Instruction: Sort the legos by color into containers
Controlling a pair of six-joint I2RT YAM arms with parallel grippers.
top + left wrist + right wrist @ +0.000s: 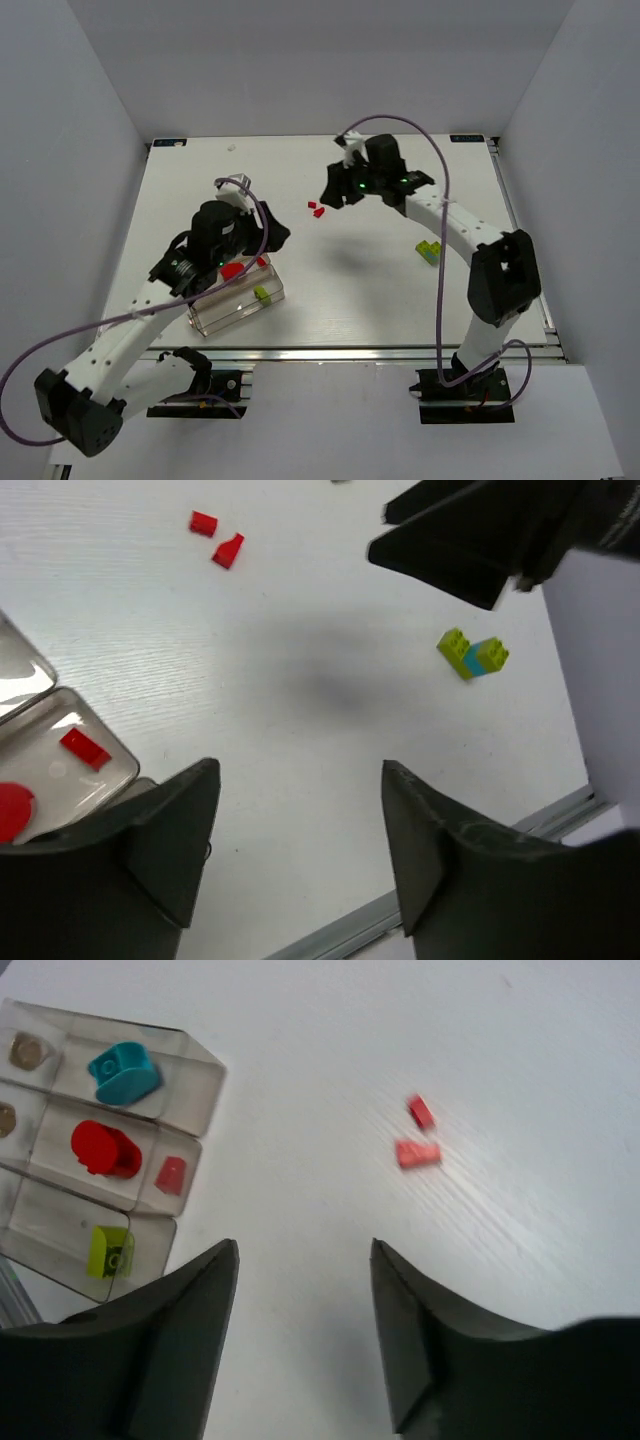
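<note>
Two small red legos lie on the white table, behind and to the right of the clear containers. In the right wrist view the containers hold a cyan brick, a red brick with a small red piece, and a lime brick, each colour in its own trough. A joined lime and cyan brick sits at the right. My left gripper hovers open and empty beside the containers. My right gripper is open above bare table, short of the red bits.
The right arm shows as a dark shape at the top right of the left wrist view, above the lime and cyan brick. The table's metal front rail runs along the near edge. White walls enclose the table.
</note>
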